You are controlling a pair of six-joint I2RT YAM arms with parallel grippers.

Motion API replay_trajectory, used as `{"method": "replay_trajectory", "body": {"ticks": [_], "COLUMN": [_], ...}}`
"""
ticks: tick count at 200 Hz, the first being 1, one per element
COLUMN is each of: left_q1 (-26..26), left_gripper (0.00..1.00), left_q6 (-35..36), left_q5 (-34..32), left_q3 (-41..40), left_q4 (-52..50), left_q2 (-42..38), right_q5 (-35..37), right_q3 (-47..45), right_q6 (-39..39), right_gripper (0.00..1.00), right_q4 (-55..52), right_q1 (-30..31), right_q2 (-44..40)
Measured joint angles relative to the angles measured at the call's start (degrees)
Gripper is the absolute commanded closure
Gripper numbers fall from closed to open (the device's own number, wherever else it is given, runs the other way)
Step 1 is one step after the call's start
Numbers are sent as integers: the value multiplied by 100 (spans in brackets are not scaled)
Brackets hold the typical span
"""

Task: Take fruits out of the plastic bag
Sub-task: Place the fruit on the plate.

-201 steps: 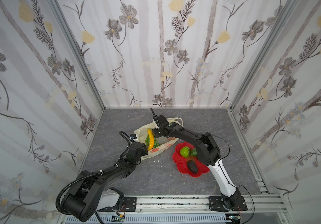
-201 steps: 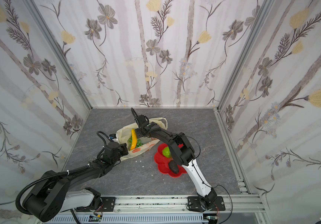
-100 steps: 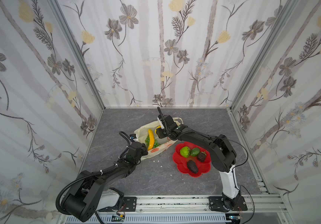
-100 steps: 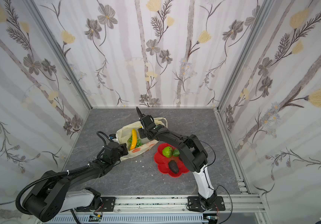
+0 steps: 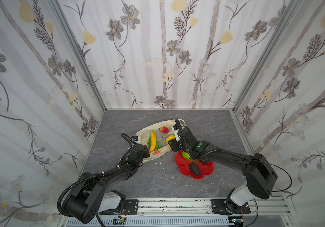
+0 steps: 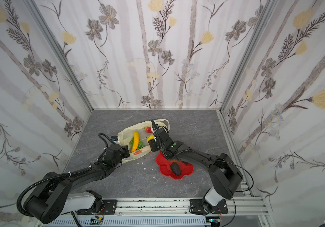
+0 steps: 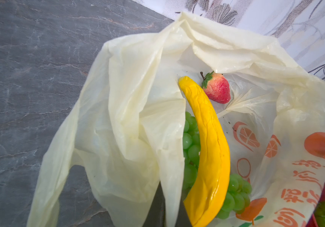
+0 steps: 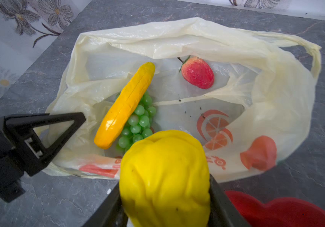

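One lemon (image 8: 165,176) had just lifted from the bag (image 8: 275,94), clamped in the right fingers (image 8: 223,208), while left fingers (image 7: 155,212), together, pinched its rim; three fruits (image 8: 126,104) remained.

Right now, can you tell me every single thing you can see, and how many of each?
plastic bag: 1, pale yellow with orange print, lying open on the table
banana: 1, yellow, in the bag, on the grape bunch
grape bunch: 1, green, in the bag, under the banana
strawberry: 1, red, in the bag, near the banana's tip
lemon: 1, yellow, held by the right tool
plate: 1, red, flower-shaped, beside the bag
green citrus: 1, green, on the plate
avocado: 1, dark, on the plate
table: 1, grey
walls: 3, white with flowers, around the table
left tool: 1, black, shut on the bag's edge
right tool: 1, black, shut on the lemon
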Motion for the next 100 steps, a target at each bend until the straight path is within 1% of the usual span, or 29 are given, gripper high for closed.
{"method": "replay_trajectory", "body": {"ticks": [28,55,100], "left_q1": [0,0,0], "left_gripper": [92,92,92], "left_q6": [0,-2,-9], "left_q5": [0,2,2], "left_q3": [0,2,2], "left_q4": [4,15,17], "left_q2": [2,4,7], "right_q5": [144,313,334], "right_q3": [-848,-1655,-2745], "right_q6": [114,240,306], "right_gripper": [49,49,50], "right_q4": [114,350,544], "right_q1": [317,457,608], "right_q2": [-791,-1403,-2037]}}
